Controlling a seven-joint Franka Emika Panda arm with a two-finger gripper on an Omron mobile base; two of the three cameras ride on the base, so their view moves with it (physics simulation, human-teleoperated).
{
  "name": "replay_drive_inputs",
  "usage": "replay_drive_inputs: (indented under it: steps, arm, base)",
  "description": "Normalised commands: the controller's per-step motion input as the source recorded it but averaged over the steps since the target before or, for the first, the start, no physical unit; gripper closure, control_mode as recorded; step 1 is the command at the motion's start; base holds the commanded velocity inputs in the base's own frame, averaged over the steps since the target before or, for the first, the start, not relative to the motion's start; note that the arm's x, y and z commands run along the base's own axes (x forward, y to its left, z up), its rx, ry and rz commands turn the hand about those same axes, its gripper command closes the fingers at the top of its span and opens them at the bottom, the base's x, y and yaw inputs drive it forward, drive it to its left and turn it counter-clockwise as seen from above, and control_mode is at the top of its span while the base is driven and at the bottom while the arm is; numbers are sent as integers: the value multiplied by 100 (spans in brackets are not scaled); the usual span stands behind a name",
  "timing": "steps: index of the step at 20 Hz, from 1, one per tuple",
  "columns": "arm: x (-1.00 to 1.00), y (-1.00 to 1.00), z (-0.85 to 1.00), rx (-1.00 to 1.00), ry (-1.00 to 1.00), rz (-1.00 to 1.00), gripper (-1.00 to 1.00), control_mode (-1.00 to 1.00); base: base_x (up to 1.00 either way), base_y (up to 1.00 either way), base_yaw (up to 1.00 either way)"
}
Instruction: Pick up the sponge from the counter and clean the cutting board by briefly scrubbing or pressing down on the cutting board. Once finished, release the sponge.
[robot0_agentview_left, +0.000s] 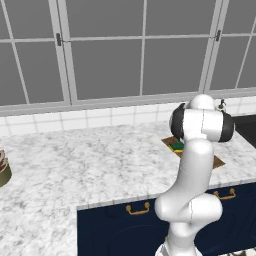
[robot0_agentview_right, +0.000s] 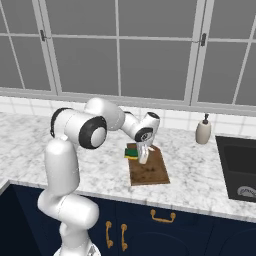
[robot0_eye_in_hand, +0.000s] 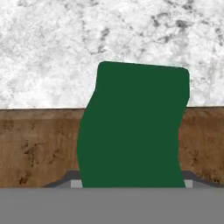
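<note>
The green-topped sponge (robot0_eye_in_hand: 135, 122) sits between my gripper's (robot0_eye_in_hand: 131, 181) two fingertips, its sides pinched inward. It lies half over the brown cutting board (robot0_eye_in_hand: 35, 144) and half over the white marble counter (robot0_eye_in_hand: 52, 43). From the right base view, the gripper (robot0_agentview_right: 143, 156) points down at the board's far left corner, shut on the sponge (robot0_agentview_right: 131, 152), whose yellow body shows below the green. The cutting board (robot0_agentview_right: 149, 172) stretches toward the counter's front edge. In the left base view my arm hides most of the board (robot0_agentview_left: 218, 161), and a bit of the sponge (robot0_agentview_left: 176, 146) peeks out.
A soap dispenser (robot0_agentview_right: 203, 131) stands by the back wall, right of the board. A dark sink (robot0_agentview_right: 240, 165) is set into the counter at the far right. A round container (robot0_agentview_left: 2, 167) sits at the left edge. Navy cabinets (robot0_agentview_right: 175, 230) with gold handles run below.
</note>
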Motion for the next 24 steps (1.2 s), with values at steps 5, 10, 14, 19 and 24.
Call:
replay_drive_inputs:
  steps: [5, 10, 14, 19, 24]
  arm:
    - [-100, -31, -57, 0, 0, 3, 100, -100]
    - [-100, -35, -58, 0, 0, 0, 100, -100]
    - [-100, -36, -71, 0, 0, 0, 100, -100]
    - [-100, -33, -73, 0, 3, 0, 100, -100]
    - [-100, -34, -68, 0, 7, 0, 100, -100]
  base:
    - [0, 0, 0]
    - [0, 0, 0]
    - [0, 0, 0]
    - [0, 0, 0]
    - [0, 0, 0]
